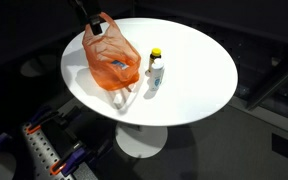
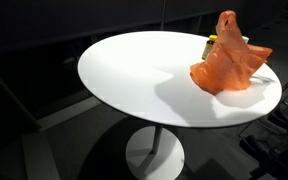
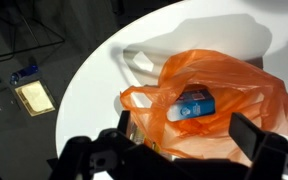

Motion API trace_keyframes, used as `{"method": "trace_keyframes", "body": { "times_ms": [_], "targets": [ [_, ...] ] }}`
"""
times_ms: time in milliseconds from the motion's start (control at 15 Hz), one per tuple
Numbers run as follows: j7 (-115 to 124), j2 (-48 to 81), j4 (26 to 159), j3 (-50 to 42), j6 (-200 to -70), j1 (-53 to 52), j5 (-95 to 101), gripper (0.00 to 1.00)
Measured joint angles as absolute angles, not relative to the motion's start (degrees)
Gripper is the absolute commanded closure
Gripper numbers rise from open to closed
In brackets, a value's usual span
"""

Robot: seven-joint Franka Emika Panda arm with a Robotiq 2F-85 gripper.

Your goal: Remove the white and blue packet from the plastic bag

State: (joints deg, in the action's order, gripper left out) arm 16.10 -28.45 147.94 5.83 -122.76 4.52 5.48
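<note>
An orange plastic bag stands on the round white table, near its edge; it also shows in an exterior view. In the wrist view the bag is open at the top and a white and blue packet lies inside it. The packet shows faintly through the bag wall in an exterior view. My gripper is open and hovers just above the bag's mouth, with a dark finger on each side. It holds nothing. In an exterior view the gripper sits at the bag's top.
A small dark bottle with a yellow cap stands on the table right beside the bag; its cap peeks out behind the bag. The table edge is close to the bag. Equipment stands on the dark floor below.
</note>
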Motion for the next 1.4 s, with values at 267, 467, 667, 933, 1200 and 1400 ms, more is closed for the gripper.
{"method": "trace_keyframes", "body": {
  "times_ms": [267,467,667,933,1200,1400],
  "targets": [
    [16.4,-26.0,148.8,4.6,-127.7,4.8,5.5,0.00],
    [16.6,-23.6,149.2,4.0,-133.0,5.0,5.5,0.00],
    [16.6,-20.5,149.7,3.6,-138.0,5.5,5.5,0.00],
    [16.7,-15.6,149.8,3.2,-143.3,5.9,5.5,0.00],
    [16.8,-10.7,149.8,2.9,-147.2,5.9,5.5,0.00],
    [16.8,-7.6,149.5,2.9,-149.5,5.8,5.5,0.00]
  ]
}}
